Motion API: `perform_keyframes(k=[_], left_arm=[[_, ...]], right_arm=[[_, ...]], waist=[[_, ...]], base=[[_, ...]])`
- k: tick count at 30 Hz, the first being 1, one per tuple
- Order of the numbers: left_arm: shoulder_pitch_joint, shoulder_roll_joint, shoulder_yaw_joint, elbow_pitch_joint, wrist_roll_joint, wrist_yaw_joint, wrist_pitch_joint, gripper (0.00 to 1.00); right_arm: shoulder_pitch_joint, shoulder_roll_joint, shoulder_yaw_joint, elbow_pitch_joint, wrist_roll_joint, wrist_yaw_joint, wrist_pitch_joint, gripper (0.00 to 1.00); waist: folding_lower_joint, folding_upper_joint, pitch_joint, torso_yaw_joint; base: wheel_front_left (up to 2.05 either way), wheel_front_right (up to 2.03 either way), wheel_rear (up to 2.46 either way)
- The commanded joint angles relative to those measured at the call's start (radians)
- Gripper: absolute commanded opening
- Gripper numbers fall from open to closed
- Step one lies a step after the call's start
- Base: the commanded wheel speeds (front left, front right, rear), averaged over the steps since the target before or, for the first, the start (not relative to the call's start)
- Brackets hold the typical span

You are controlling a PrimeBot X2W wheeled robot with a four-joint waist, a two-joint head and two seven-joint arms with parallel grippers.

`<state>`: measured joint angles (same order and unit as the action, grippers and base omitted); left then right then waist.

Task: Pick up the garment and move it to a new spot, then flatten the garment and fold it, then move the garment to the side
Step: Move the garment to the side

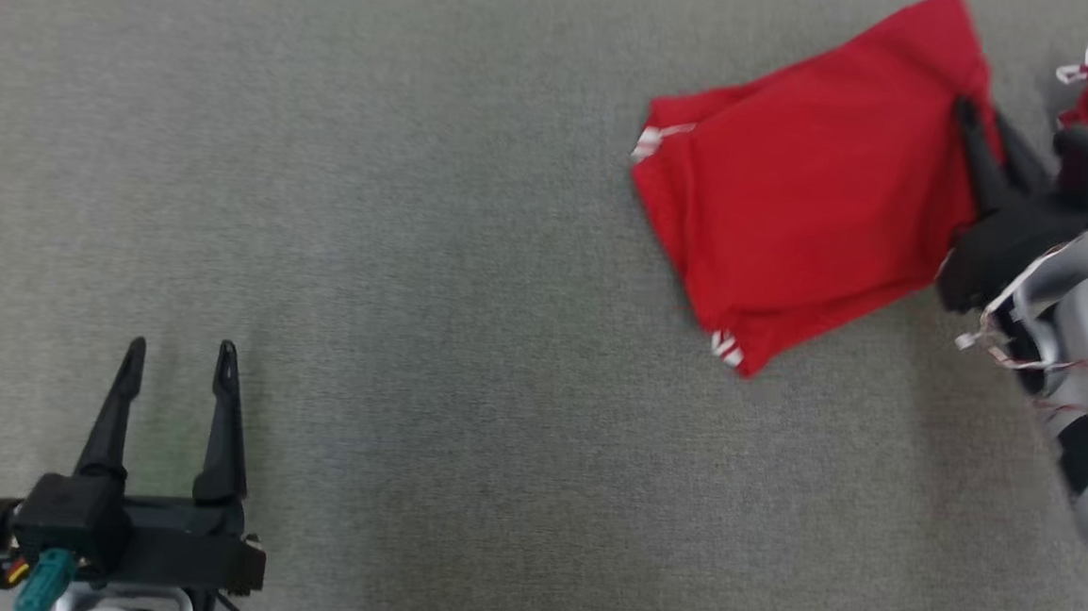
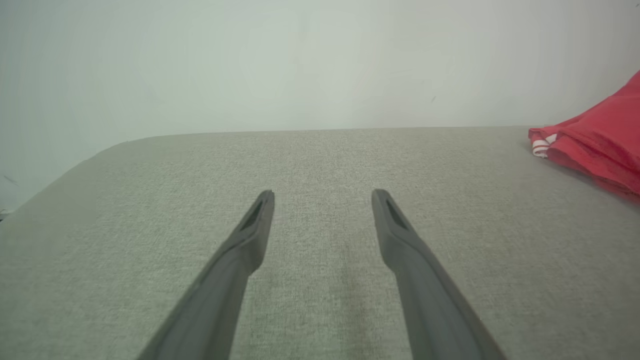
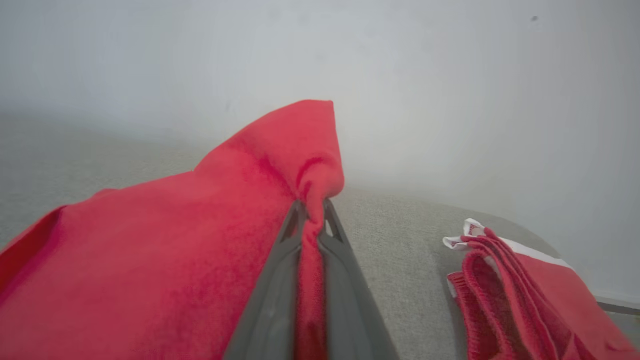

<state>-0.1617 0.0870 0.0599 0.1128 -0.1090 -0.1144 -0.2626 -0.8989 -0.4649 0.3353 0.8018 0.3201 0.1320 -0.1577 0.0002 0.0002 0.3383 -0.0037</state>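
**You are gripping the folded red garment (image 1: 796,198) with your right gripper (image 1: 981,117) over the grey cloth-covered surface (image 1: 472,244).**
The surface is lying under both tools. The garment is spreading out to the left of the right gripper's fingers, and its edge is bunching up between them where they are pressing together on the cloth. A second pile of red clothes (image 3: 525,295) is sitting near that gripper's right side, apart from it. Your left gripper (image 1: 180,354) is standing well away from the garment, holding its fingers spread wide with nothing between them.
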Motion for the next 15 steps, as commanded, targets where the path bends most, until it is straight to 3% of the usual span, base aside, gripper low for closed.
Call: perform_keyframes(k=[1, 15], left_arm=[[-0.021, 0.011, 0.001, -0.009, -0.005, -0.002, -0.003, 1.0], [-0.073, 0.069, -0.005, -0.103, 0.014, -0.011, -0.003, 1.0]], right_arm=[[-0.019, -0.019, 0.007, -0.017, 0.007, -0.003, 0.006, 0.0], [-0.14, -0.3, 0.025, -0.185, 0.064, -0.003, 0.136, 0.0]], waist=[[-0.0002, -0.0002, 0.077, -0.065], [-0.0002, -0.0002, 0.205, -0.168]], base=[[0.0, 0.0, 0.0], [0.0, 0.0, 0.0]])
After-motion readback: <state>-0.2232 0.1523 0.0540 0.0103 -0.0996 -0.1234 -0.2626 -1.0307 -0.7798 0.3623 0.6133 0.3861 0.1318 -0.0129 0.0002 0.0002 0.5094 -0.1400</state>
